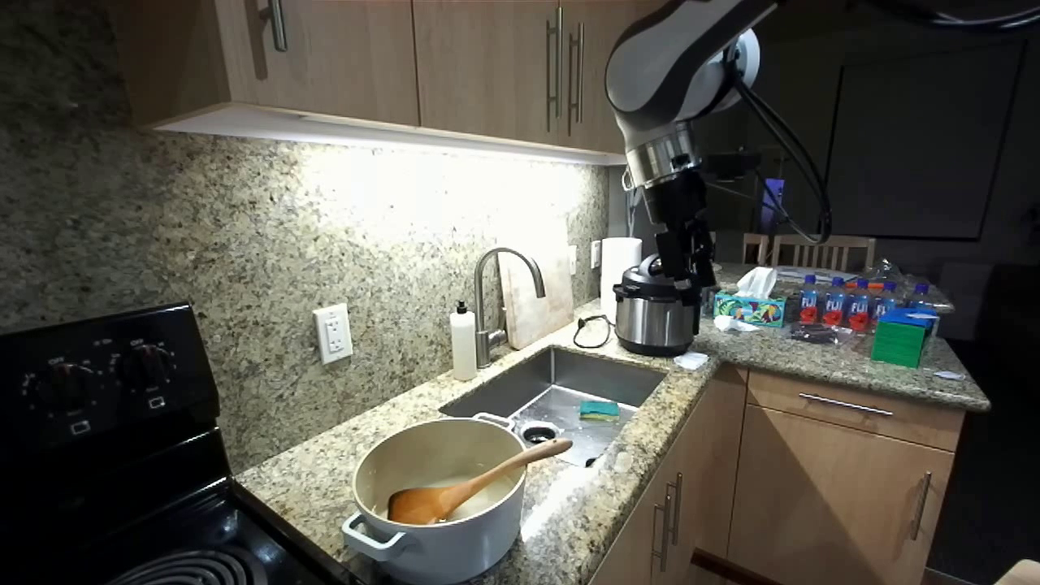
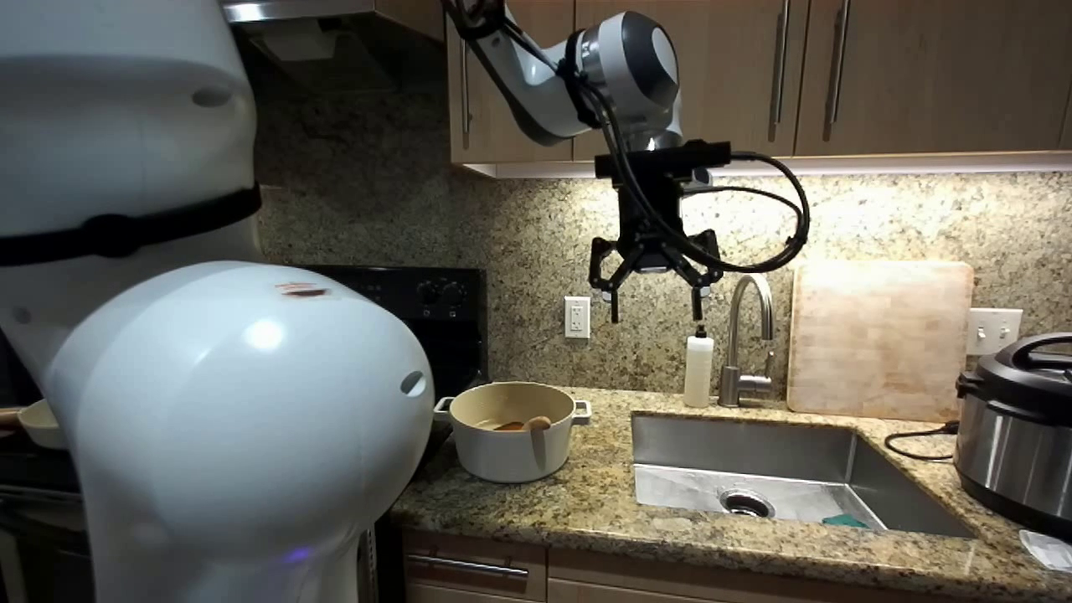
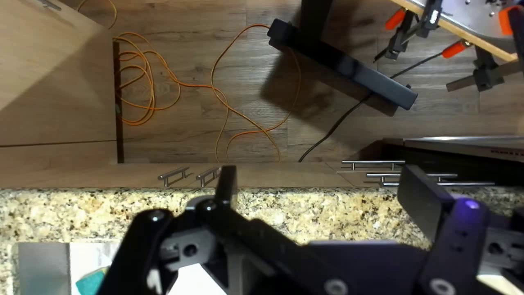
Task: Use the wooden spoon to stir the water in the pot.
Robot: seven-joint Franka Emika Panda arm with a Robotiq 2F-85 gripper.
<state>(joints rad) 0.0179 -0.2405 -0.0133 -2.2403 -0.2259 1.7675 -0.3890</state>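
The white pot (image 1: 455,552) stands on the counter between the stove and the sink; it also shows in an exterior view (image 2: 502,456). The wooden spoon (image 1: 481,486) leans in it, its broad end down inside and its handle sticking out over the rim; the handle end also shows at the pot's near rim (image 2: 538,425). The water (image 1: 486,500) is hard to tell from the pot's cream inside. My gripper (image 2: 656,308) is open and empty, pointing down, well above the counter and to the pot's right there. The wrist view also shows the fingers apart (image 3: 323,192); the spoon is out of that view.
A sink (image 2: 745,435) with a sponge (image 1: 599,409) is beside the pot. A faucet (image 1: 479,309), a soap bottle (image 2: 698,371) and a cutting board (image 2: 879,339) stand behind it. An electric cooker (image 1: 655,317) stands past the sink. Cupboards (image 1: 487,65) hang above the counter.
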